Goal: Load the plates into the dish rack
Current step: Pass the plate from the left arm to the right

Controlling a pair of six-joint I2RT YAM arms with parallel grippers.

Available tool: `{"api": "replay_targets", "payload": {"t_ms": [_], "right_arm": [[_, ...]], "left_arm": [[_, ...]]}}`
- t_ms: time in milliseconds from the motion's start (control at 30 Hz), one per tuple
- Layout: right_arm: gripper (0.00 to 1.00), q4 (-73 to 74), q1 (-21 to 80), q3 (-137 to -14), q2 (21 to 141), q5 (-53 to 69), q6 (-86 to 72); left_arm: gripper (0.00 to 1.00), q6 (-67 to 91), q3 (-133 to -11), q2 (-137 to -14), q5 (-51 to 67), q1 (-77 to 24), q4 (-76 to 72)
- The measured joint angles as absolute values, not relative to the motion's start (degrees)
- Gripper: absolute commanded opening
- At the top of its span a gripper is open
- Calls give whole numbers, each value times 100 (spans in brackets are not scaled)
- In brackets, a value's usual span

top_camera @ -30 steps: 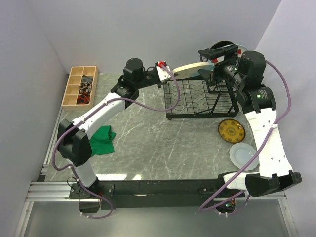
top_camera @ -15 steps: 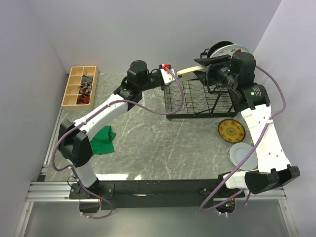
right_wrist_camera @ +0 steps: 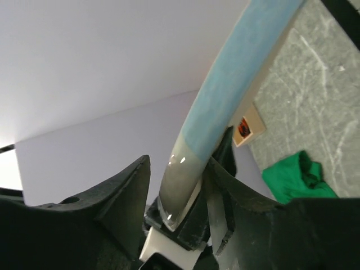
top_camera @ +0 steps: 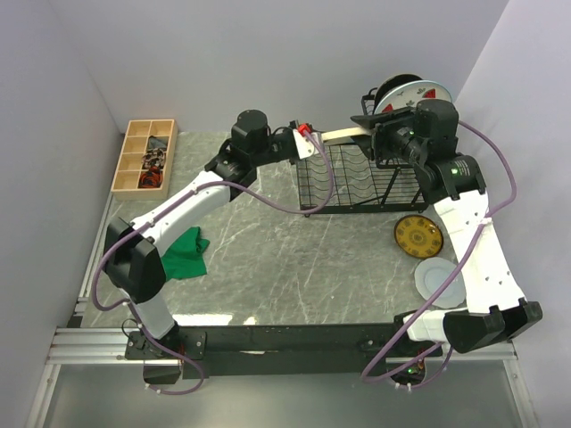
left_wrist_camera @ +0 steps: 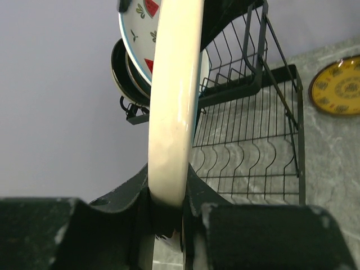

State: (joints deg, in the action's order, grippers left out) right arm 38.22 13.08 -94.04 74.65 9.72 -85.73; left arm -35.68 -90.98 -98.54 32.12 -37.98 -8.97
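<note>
Dish rack (top_camera: pixel 352 183): at the far right of the tabletop (top_camera: pixel 268 259). Risk of shoving or tipping from a plate rim snagged on a wire. Black metal wire, slotted lower tray with wavy dividers, smaller raised basket behind.

– cream-and-blue plate (top_camera: pixel 343 134): carried above the lower tray, just in front of the raised basket, nearly edge-on from overhead. Grippers at opposite ends, left jaws clamped on the cream rim, right jaws still closing on the blue-and-grey edge. Likely hazards: slip or strain from two arms tugging one rigid disc, a drop onto the wires through a mistimed release. Glossy glaze, thick rounded rim, probably ceramic.

– watermelon plate (top_camera: pixel 412 92): upright in the raised basket, with dark plates (left_wrist_camera: pixel 121 73) stacked behind. Chipping possible from the incoming rim, very close in the left wrist view. White glaze with red slice motifs.

– yellow patterned plate (top_camera: pixel 417 236): flat on the tabletop beside the rack's near right corner, not yet loaded. Low edge on smooth marbled stone, probably awkward to get under.

– pale plate (top_camera: pixel 439 278): flat, nearer the arm bases. Thin, faint against the stone, easy to misjudge.
</note>
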Motion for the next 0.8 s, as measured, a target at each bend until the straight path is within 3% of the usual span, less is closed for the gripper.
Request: {"api": "replay_targets", "payload": {"t_ms": [233,433,567,667,733,800], "right_arm": [[38,3872,1260,-9166,7408,1031,-8436],[2,3876,1253,-9148,7354,1175,-8735],[0,3863,1234,-9148,7343,1225,-8833],[0,3817,1234,-9139,7341,1229,-8794],[0,3771,1234,-9135,7334,1243,-8783],[0,3699,1234,-9135,7328,1260,-8737]], "left_arm": [[1,-4327,-9098,-9629,3168,-3809,-408],[1,-4984,-9098,-9548,3089,-3824,-353],[1,-5343,-9098,-9539,2993,-3848,-399],[12,-5378,-9100,-9539,2965,-3848,-432],[32,-5378,-9100,-9539,2950,-3848,-489],[44,-5299,-9100,-9539,2923,-3848,-615]]}}
